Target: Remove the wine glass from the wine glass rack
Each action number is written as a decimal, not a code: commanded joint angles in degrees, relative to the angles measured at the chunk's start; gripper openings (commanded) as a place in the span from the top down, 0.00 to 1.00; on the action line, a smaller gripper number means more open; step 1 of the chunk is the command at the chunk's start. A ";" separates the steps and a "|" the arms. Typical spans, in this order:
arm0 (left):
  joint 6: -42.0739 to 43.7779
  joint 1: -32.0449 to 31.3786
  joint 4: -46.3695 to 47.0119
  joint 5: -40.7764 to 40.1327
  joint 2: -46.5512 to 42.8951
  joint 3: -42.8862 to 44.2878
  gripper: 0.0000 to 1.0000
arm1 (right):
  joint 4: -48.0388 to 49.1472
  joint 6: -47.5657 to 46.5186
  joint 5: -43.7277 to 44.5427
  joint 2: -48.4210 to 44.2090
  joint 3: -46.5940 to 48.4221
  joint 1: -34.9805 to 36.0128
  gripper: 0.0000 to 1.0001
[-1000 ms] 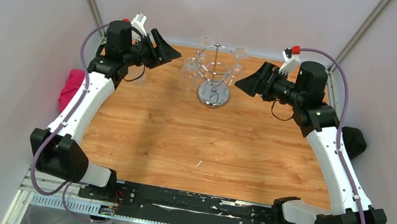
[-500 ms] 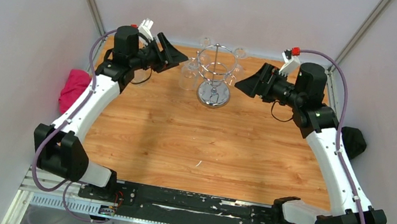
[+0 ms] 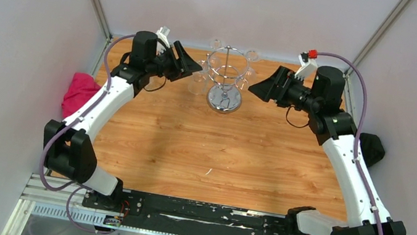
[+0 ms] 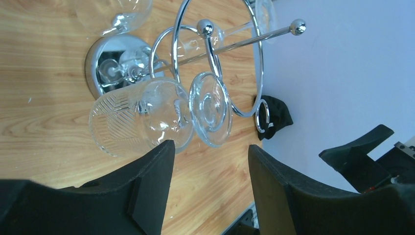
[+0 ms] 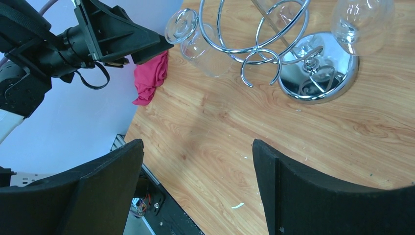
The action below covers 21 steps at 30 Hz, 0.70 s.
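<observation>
The chrome wine glass rack (image 3: pixel 224 99) stands at the back middle of the wooden table. Several clear glasses hang upside down from its hooks. In the left wrist view the nearest wine glass (image 4: pixel 137 117), with a cut pattern on its bowl, hangs with its round foot in a wire loop of the rack (image 4: pixel 235 44). My left gripper (image 4: pixel 210 147) is open just short of that foot, touching nothing. In the top view the left gripper (image 3: pixel 192 65) sits close to this glass (image 3: pixel 198 80). My right gripper (image 3: pixel 257 87) is open and empty, right of the rack.
A pink cloth (image 3: pixel 77 91) lies off the table's left edge, and a black object (image 3: pixel 371 148) off its right edge. Another hanging glass (image 5: pixel 359 24) is on the rack's right side. White walls enclose the back and sides.
My left arm has swung right and forward, bringing its gripper from the table's back left up to the rack's left glass. The right arm has barely moved.
</observation>
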 commanded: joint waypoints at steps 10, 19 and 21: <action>-0.69 -1.46 3.10 -0.56 3.13 2.11 0.39 | -0.89 -1.49 -0.27 -1.95 -0.70 -2.14 0.14; -0.73 -1.65 3.25 -1.56 4.77 4.38 0.41 | -0.85 -1.66 -0.88 -1.52 -0.53 -2.45 0.17; -0.67 -1.65 2.80 -1.36 5.46 5.17 0.44 | -0.84 -1.74 -0.97 -1.44 -0.55 -2.54 0.19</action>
